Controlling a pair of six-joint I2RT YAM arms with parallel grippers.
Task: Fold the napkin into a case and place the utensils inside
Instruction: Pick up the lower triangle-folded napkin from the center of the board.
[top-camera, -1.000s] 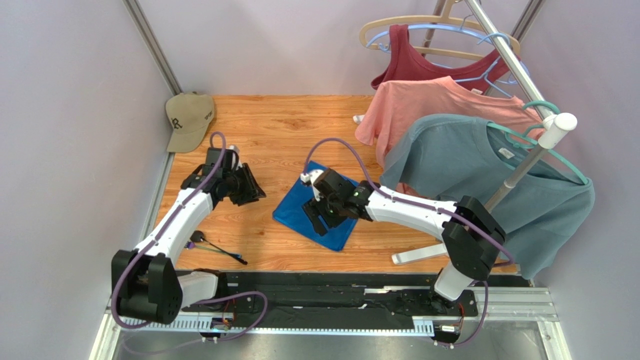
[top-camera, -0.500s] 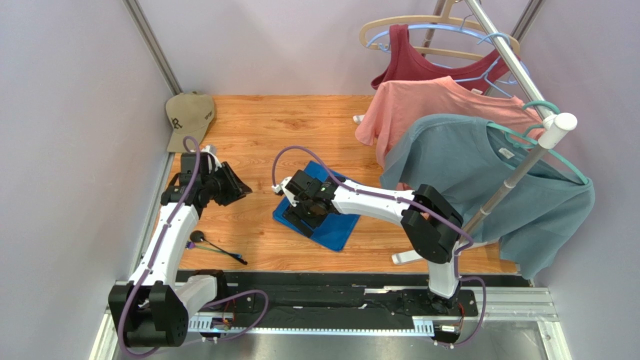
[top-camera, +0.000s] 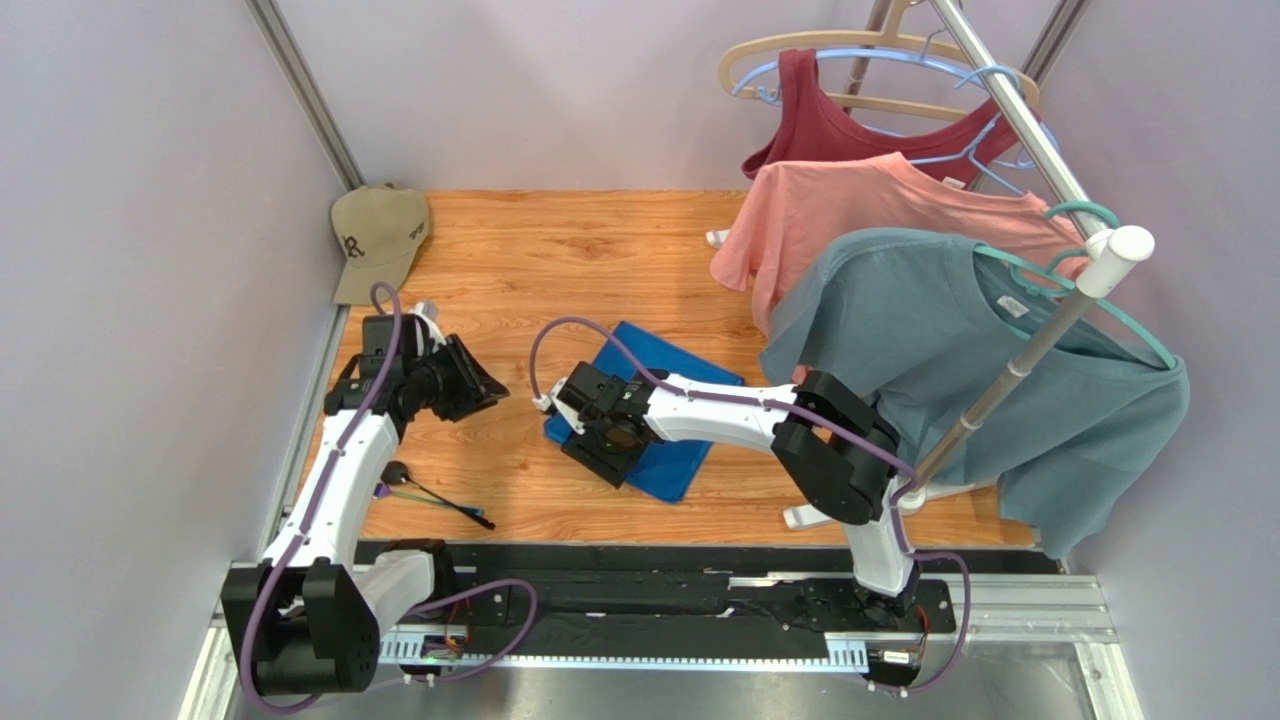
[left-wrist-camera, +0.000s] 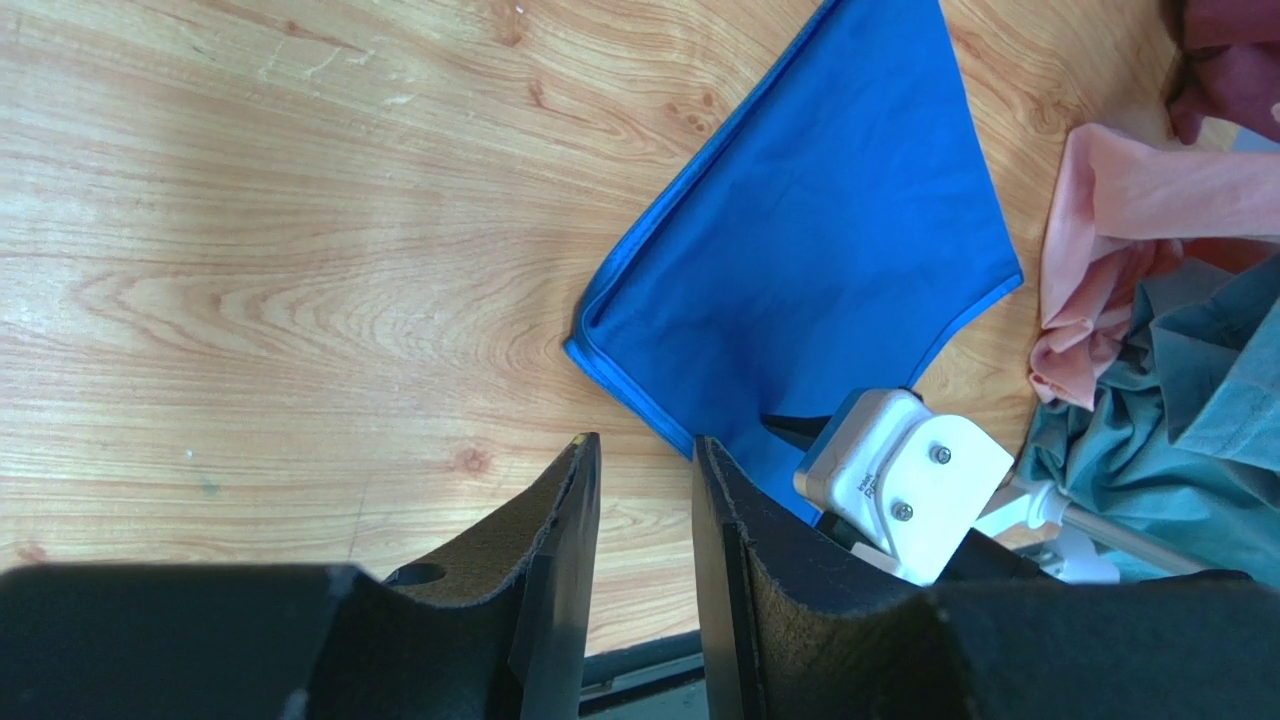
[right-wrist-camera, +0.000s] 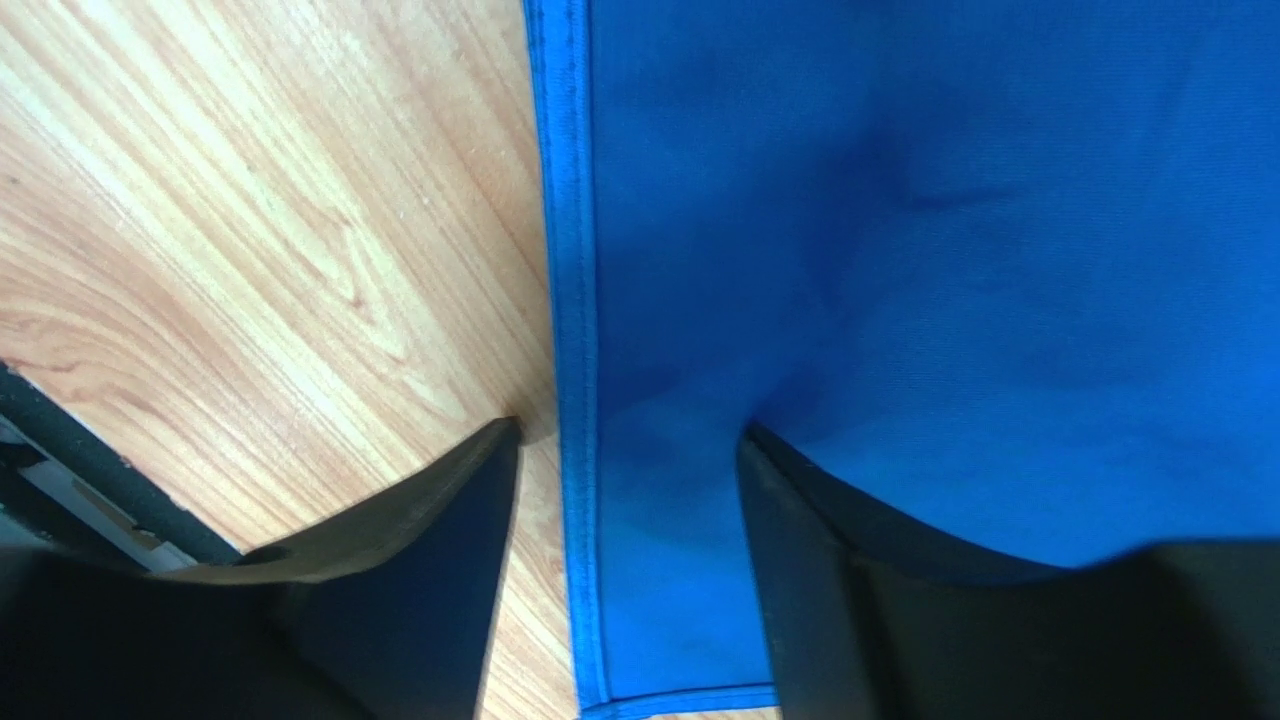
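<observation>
The royal-blue napkin (top-camera: 679, 378) lies flat on the wooden table, mid-table; it looks folded, with a hemmed edge. My right gripper (top-camera: 598, 431) is low over its left edge. In the right wrist view its jaws (right-wrist-camera: 624, 450) are open and straddle the napkin's (right-wrist-camera: 932, 225) hem near a corner, one finger over wood, one over cloth. My left gripper (top-camera: 478, 381) hovers left of the napkin, empty, jaws a narrow gap apart (left-wrist-camera: 646, 480); the napkin (left-wrist-camera: 812, 255) lies ahead of it. The utensils (top-camera: 436, 498), thin dark sticks, lie near the front left edge.
A tan cap (top-camera: 376, 240) sits at the back left corner. A clothes rack on the right holds a teal-grey T-shirt (top-camera: 962, 345), a pink shirt (top-camera: 872, 210) and a red top (top-camera: 834, 135); its white foot (top-camera: 834, 510) rests near the front edge.
My right gripper has moved down and slightly left to the napkin's left edge. My left gripper has drawn back to the left, away from the napkin.
</observation>
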